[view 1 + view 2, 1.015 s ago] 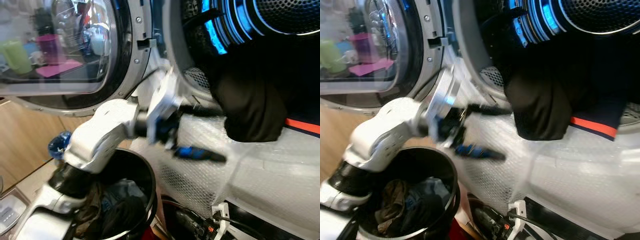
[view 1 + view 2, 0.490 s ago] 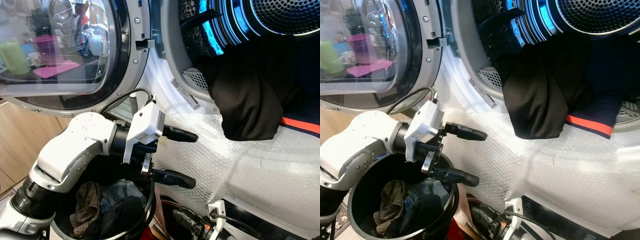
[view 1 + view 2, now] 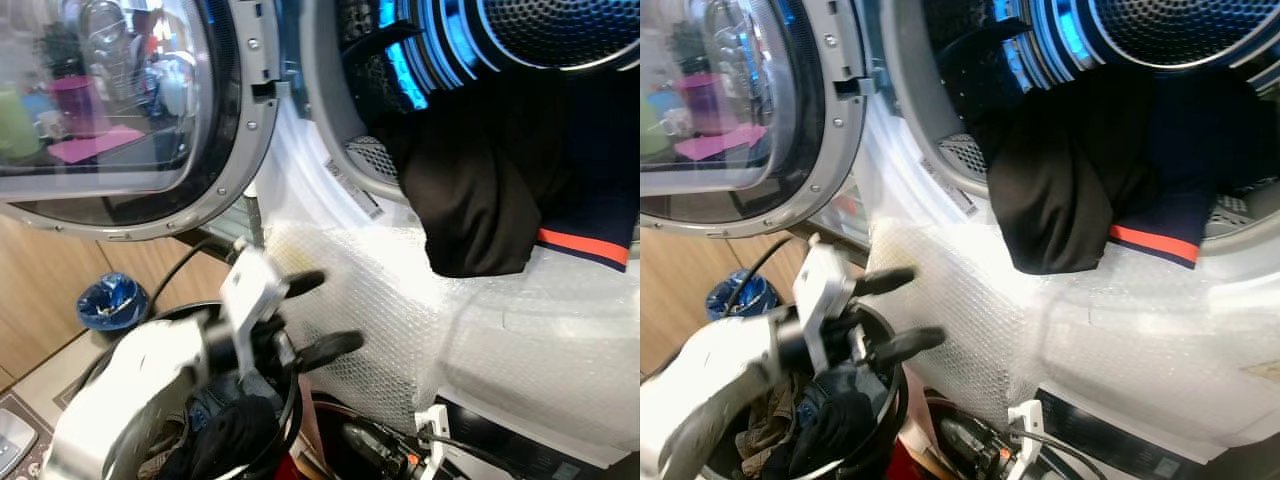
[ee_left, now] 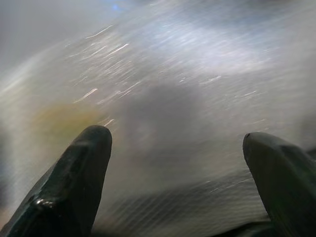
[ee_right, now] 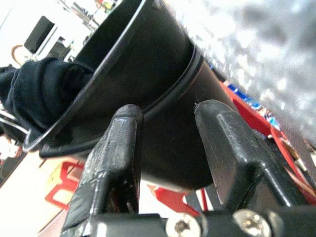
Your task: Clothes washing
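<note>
A black garment hangs out of the washing machine's drum over its lower lip, with a navy garment with an orange stripe beside it. My left gripper is open and empty, low and left of the drum opening, just above the rim of a black bucket holding dark clothes. In the left wrist view its fingers stand wide apart facing blurred bubble wrap. My right gripper is open beside the bucket's outer wall, where a dark garment lies over the rim.
The round glass door stands swung open on the left. Bubble wrap covers the machine's front below the drum. A small bin with a blue bag stands on the pale tiled floor at left. The white camera mount of my right gripper, with its cable, shows at the bottom of the head view.
My left gripper has drawn back from beside the hanging black garment, down and left to the bucket's rim, staying open and empty. The head view has shifted slightly.
</note>
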`<state>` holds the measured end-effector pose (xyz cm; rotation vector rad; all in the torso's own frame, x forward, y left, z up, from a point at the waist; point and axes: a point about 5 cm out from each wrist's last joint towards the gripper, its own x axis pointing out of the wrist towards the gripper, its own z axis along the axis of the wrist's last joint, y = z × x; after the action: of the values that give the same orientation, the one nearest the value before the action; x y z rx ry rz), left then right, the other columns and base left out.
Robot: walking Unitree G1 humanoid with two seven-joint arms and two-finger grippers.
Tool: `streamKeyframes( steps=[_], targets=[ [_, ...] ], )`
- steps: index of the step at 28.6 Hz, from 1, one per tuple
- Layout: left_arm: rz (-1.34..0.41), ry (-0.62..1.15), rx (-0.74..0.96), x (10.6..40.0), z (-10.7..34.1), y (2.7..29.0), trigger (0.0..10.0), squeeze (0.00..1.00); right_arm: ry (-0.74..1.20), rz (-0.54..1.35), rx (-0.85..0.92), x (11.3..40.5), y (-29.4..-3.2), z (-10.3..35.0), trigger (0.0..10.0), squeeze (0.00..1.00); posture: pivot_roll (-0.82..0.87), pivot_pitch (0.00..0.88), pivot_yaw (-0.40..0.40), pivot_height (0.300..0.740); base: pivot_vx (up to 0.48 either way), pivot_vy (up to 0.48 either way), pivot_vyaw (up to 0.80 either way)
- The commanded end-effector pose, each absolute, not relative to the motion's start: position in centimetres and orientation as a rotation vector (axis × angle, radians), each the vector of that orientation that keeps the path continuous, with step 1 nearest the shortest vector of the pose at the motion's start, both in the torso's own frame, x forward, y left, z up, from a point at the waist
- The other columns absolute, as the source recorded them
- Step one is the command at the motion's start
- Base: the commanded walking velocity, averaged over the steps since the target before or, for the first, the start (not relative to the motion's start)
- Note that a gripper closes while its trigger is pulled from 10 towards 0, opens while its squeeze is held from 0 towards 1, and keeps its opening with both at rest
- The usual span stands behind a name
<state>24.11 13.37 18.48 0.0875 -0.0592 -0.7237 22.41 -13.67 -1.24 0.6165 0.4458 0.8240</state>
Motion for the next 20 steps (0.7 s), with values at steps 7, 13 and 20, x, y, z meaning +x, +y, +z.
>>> streamKeyframes(
  steps=[7,13,20],
  targets=[
    [-0.268,0.023,0.085,23.7,13.4,18.3,10.0,0.0,0.527,0.885,0.529,20.8,-15.6,-1.7,10.0,0.0,0.15,0.0,-0.006,0.74,0.0,0.0,0.0],
    [-0.132,0.024,0.083,23.4,11.9,18.8,10.0,0.0,0.586,1.044,0.396,18.9,-17.7,-0.7,10.0,0.0,0.14,0.017,-0.026,0.74,0.0,0.0,0.0],
    [-0.05,0.044,0.05,23.5,10.2,19.1,10.0,0.0,0.598,1.183,0.293,17.5,-18.3,0.8,10.0,0.0,0.13,0.027,-0.037,0.74,0.0,0.0,0.0]
  ],
)
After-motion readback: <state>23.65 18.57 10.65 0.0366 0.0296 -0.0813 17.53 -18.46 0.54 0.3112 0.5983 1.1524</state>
